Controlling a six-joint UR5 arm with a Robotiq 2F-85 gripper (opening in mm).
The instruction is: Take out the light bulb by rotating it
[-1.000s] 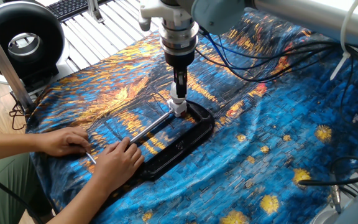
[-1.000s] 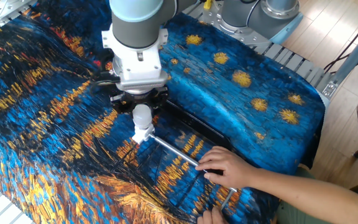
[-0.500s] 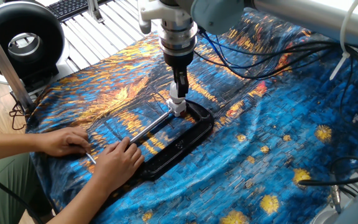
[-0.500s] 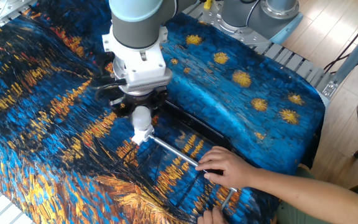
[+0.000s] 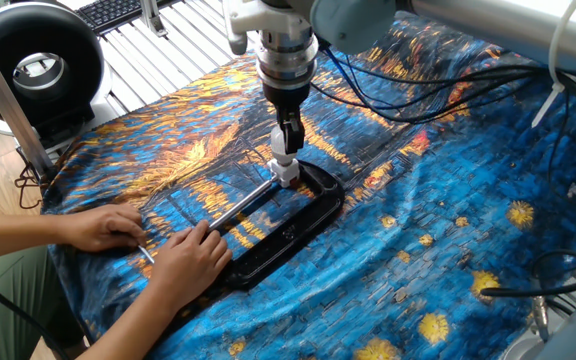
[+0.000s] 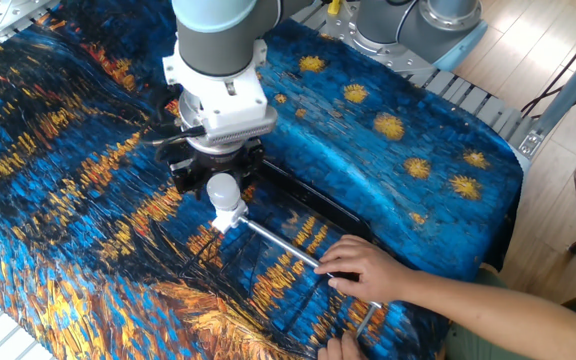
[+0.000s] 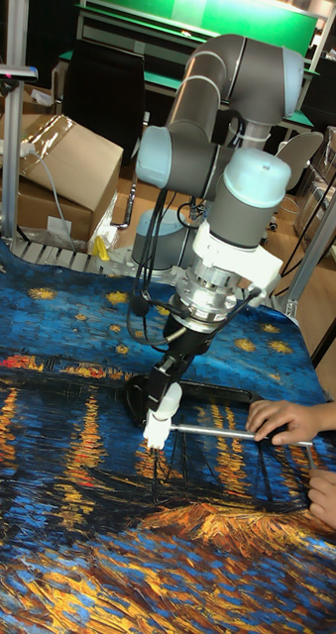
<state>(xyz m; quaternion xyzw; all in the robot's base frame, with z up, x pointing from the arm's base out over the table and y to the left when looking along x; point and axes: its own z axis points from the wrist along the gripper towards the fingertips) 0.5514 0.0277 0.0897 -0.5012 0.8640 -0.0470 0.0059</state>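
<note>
The light bulb [image 5: 283, 159] [image 6: 222, 190] [image 7: 168, 400] is small and white, and stands upright in a white socket [image 5: 289, 177] [image 6: 228, 216] [image 7: 156, 432]. The socket sits at the end of a metal rod [image 5: 243, 200] [image 6: 288, 247] [image 7: 213, 430]. My gripper [image 5: 286, 142] [image 6: 220, 178] [image 7: 173, 382] comes straight down from above, its dark fingers shut on the bulb's globe. The bulb's screw base is hidden inside the socket.
A person's two hands [image 5: 98, 228] [image 5: 183, 262] [image 6: 368, 270] hold the rod's other end. A black tray [image 5: 308, 225] [image 6: 320, 203] lies under the rod on the blue-and-orange cloth. Cables [image 5: 418, 90] trail behind the arm. A black round device [image 5: 38, 65] stands at the table's corner.
The gripper's wrist has turned about its vertical axis while staying over the socket. The bulb shows slightly more below the fingers. Hands and rod have not moved.
</note>
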